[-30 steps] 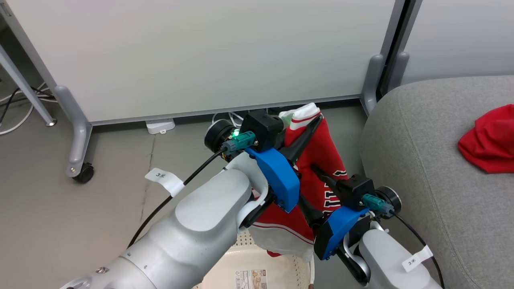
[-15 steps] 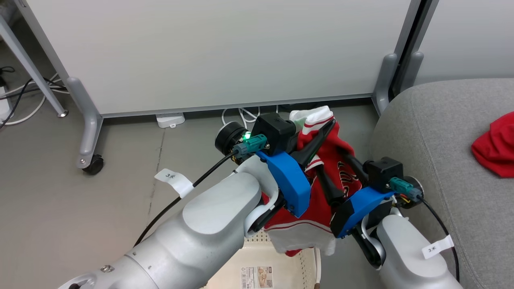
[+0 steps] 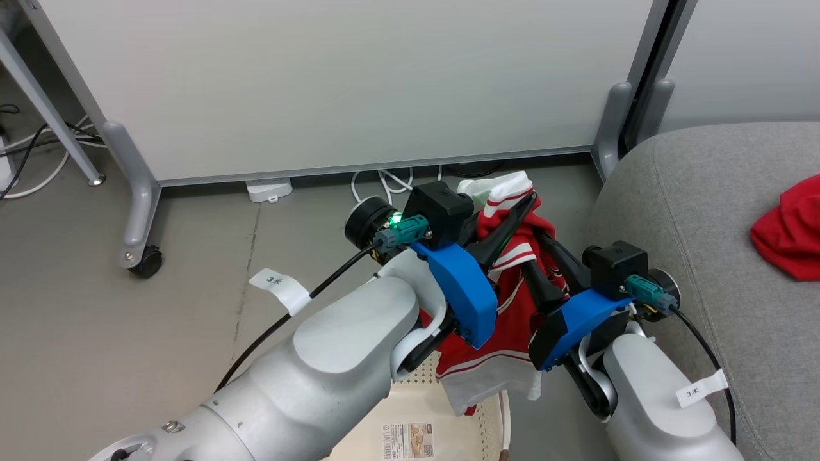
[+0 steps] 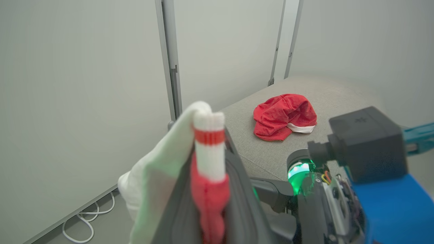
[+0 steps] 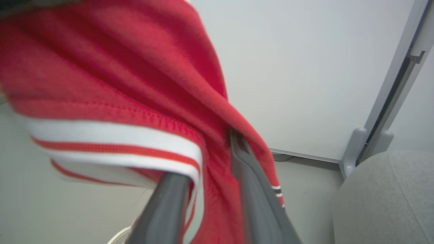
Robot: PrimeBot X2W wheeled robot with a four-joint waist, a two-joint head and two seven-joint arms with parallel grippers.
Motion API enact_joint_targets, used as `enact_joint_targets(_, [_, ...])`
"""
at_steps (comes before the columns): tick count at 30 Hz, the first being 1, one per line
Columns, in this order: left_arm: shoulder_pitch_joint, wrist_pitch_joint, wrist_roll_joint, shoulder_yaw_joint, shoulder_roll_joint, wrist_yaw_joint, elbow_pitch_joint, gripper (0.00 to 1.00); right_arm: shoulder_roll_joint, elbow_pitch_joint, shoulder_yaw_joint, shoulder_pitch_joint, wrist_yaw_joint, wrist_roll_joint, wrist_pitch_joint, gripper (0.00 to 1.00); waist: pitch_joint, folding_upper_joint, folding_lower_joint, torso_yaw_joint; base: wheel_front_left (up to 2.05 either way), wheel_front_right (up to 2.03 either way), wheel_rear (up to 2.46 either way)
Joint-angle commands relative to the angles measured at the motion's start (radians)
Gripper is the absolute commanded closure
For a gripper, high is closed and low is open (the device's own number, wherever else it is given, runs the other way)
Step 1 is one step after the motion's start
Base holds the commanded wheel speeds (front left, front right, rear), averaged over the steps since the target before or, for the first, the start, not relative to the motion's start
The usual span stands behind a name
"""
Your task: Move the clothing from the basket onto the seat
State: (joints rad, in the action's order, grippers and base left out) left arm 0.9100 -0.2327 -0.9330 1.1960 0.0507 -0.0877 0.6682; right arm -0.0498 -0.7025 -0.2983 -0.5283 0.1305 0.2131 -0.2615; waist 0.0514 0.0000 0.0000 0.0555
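Clamping striped garment in left gripper — right gripper astride it, grip unclear — seat lying rightward, nearer right arm.

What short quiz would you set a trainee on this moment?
1. True or false: the left end effector is shut on the striped garment.
2. Where does the other red garment lie? A: in the basket. B: on the seat. C: on the floor.
3. How many garments lie on the seat?

Key: 1 true; 2 B; 3 one.
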Motion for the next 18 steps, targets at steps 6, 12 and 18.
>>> enact_joint_targets(6, [0.018, -0.008, -0.009, 0.013, 0.0, 0.003, -0.003, 1.0, -0.001, -0.017, 0.0, -0.019, 0.0, -0.007, -0.005, 1.0, -0.003, 0.0, 0.0, 0.0, 0.0, 0.0, 0.0])
enact_joint_targets(12, [0.02, -0.012, -0.017, 0.021, 0.0, 0.001, 0.007, 1.0, -0.001, -0.028, 0.014, -0.024, 0.0, -0.013, -0.005, 1.0, -0.008, 0.0, 0.0, -0.002, 0.0, 0.0, 0.0])
enact_joint_targets(18, [0.017, -0.016, -0.023, 0.025, 0.0, 0.001, 0.02, 1.0, -0.001, -0.023, 0.018, -0.022, 0.0, -0.009, -0.005, 1.0, -0.013, 0.0, 0.0, -0.011, 0.0, 0.0, 0.0])
